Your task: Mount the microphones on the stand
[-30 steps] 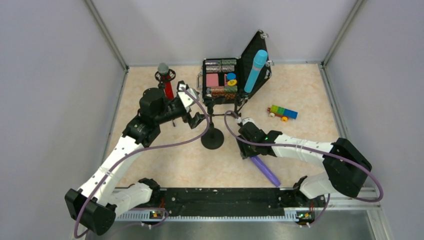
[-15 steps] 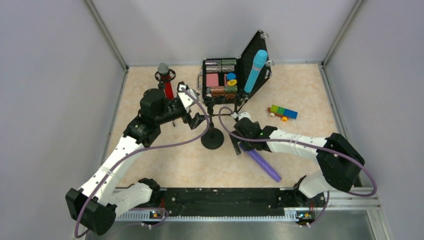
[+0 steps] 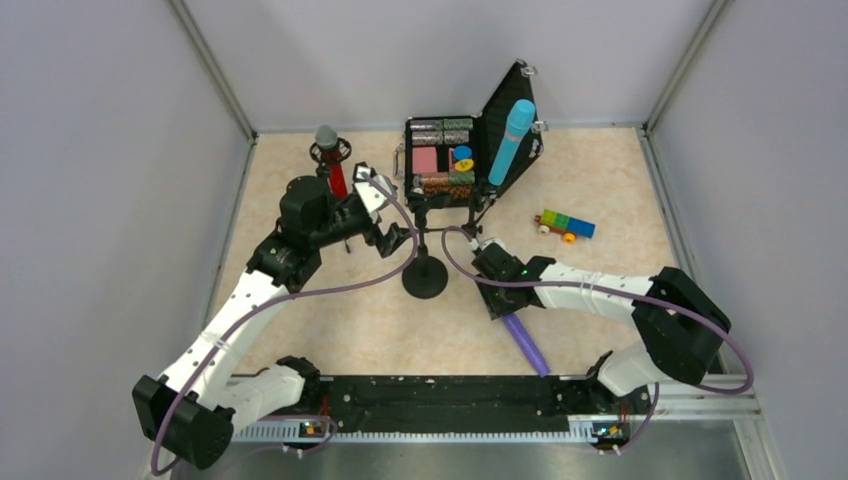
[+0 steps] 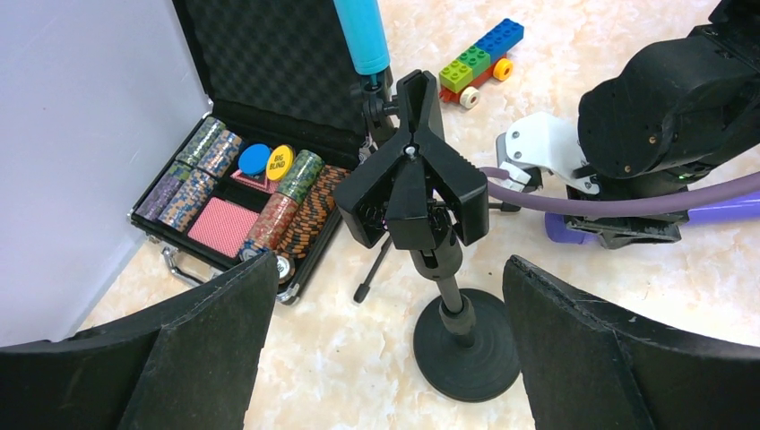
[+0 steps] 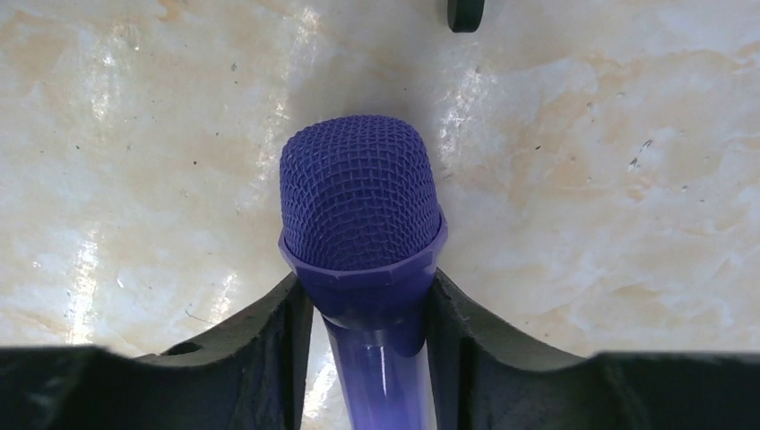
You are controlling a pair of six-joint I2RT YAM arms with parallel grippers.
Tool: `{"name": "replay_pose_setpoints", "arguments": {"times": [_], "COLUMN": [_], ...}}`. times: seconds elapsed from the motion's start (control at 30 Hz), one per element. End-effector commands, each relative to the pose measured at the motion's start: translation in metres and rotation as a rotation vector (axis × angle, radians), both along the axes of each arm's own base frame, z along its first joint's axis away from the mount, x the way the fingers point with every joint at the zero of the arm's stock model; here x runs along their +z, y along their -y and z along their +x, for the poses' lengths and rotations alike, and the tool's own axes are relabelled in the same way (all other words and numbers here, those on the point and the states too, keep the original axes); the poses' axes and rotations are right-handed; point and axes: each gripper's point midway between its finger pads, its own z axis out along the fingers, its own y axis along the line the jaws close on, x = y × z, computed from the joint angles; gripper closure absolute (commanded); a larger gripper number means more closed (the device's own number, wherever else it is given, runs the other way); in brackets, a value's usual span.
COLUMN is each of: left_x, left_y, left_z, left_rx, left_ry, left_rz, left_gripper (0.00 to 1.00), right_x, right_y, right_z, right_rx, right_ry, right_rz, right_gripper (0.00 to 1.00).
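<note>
**Right claw holds the purple microphone beside the stand**

The right claw (image 5: pixel 365 287) is closed on the all-purple stick microphone (image 3: pixel 527 345). Its two black fingers (image 5: pixel 269 358) press on both sides, just under the round mesh head. The head points toward the stand and the handle points back to the near edge of the table. The microphone rests on the table. It is just to the right of the stand's foot.

The tall black stand with a round flat foot (image 3: pixel 425 278) is in the middle of the shiny beige stone-look table (image 3: pixel 330 320). One black spring clip (image 4: pixel 412 193) on top of it has nothing in it.

The left claw (image 4: pixel 390 273) is wide open and holds nothing. It points at that clip from near by, with one finger out to each side.

The all light blue stick microphone (image 3: pixel 510 140) leans upward behind the clip. Its bottom end sits in another black holder on the stand.

The glittery red microphone with a silver mesh head (image 3: pixel 330 160) stands upright at the far left. A black ring goes around it.

An open black case full of coloured game chips (image 3: pixel 440 160) is at the back of the table. A little toy car made of coloured bricks (image 3: pixel 565 225) lies to the right of it, well apart from both claws.
</note>
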Motion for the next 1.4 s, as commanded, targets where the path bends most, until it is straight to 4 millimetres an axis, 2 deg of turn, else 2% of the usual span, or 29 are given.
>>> {"name": "replay_pose_setpoints", "arguments": {"times": [0.0,0.03,0.13,0.27,0.4,0.47,0.53,0.63,0.9,1.0,1.17,1.3,1.33,1.37], "left_x": [0.013,0.013,0.013,0.013,0.012,0.012,0.012,0.013,0.011,0.011,0.012,0.012,0.012,0.012], "left_y": [0.001,0.001,0.001,0.0,0.0,0.0,-0.001,-0.001,-0.001,-0.001,-0.003,-0.004,-0.004,-0.004], "left_z": [0.004,0.005,0.004,0.004,0.004,0.004,0.005,0.005,0.004,0.004,0.004,0.004,0.004,0.004], "left_rx": [0.0,0.0,-0.002,0.0,0.0,0.003,0.005,0.005,-0.006,-0.007,0.0,0.001,0.003,0.005], "left_ry": [0.031,0.031,0.031,0.034,0.034,0.035,0.035,0.038,0.044,0.044,0.051,0.053,0.054,0.054], "left_rz": [-0.029,-0.03,-0.03,-0.031,-0.03,-0.027,-0.025,-0.025,-0.017,-0.015,-0.012,-0.013,-0.013,-0.012], "left_gripper": [0.01,0.01,0.01,0.01,0.01,0.01,0.01,0.01,0.01,0.01,0.01,0.01,0.01,0.01], "right_x": [-0.003,0.0,0.009,0.018,0.026,0.026,0.026,0.023,0.009,0.007,0.003,-0.008,-0.011,-0.013], "right_y": [-0.01,-0.012,-0.022,-0.025,-0.019,-0.012,-0.006,0.002,0.003,-0.007,-0.011,-0.009,-0.009,-0.008], "right_z": [0.004,0.007,0.016,0.029,0.041,0.042,0.041,0.035,0.006,-0.004,-0.009,-0.012,-0.013,-0.013], "right_rx": [-0.062,-0.083,-0.126,-0.176,-0.126,-0.109,-0.093,-0.074,0.047,0.092,0.105,0.105,0.104,0.103], "right_ry": [-0.021,-0.012,0.013,0.05,0.13,0.146,0.145,0.129,-0.01,-0.046,-0.082,-0.114,-0.122,-0.129], "right_rz": [0.038,0.053,0.105,0.165,0.145,0.102,0.07,0.031,-0.006,0.018,0.011,-0.015,-0.023,-0.03], "right_gripper": [0.66,0.7,0.74,0.72,0.55,0.34,0.25,0.19,0.28,0.33,0.44,0.52,0.55,0.62]}}
